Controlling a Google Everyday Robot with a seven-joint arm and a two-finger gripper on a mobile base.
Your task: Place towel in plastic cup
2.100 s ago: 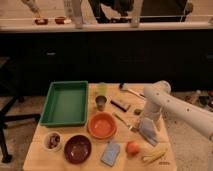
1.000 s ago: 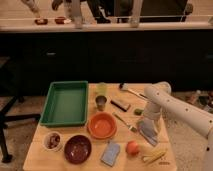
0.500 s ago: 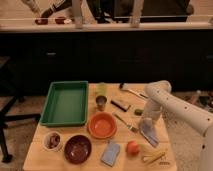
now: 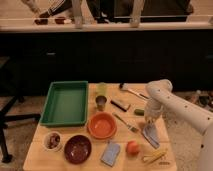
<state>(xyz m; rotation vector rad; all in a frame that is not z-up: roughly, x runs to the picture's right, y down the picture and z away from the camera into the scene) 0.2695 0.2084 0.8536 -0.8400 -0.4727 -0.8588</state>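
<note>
The towel [image 4: 150,136] is a small grey-blue cloth at the right side of the wooden table [image 4: 90,162]. My gripper [image 4: 149,121] points down right over the towel's upper end and touches it. The plastic cup [image 4: 102,89], pale yellow-green, stands upright at the table's back middle, well to the left of the gripper. A small dark metal cup [image 4: 101,103] stands just in front of it.
An orange bowl [image 4: 102,125], a fork [image 4: 127,123] and a black object [image 4: 120,105] lie between the towel and the cup. A green tray [image 4: 65,102] is at left. A dark red bowl [image 4: 77,148], blue pad [image 4: 110,153], orange fruit [image 4: 132,147] and banana [image 4: 155,156] line the front.
My arm's elbow has risen slightly and the gripper has stayed over the towel. The towel still looks about the same shape under the gripper. Nothing else has moved.
</note>
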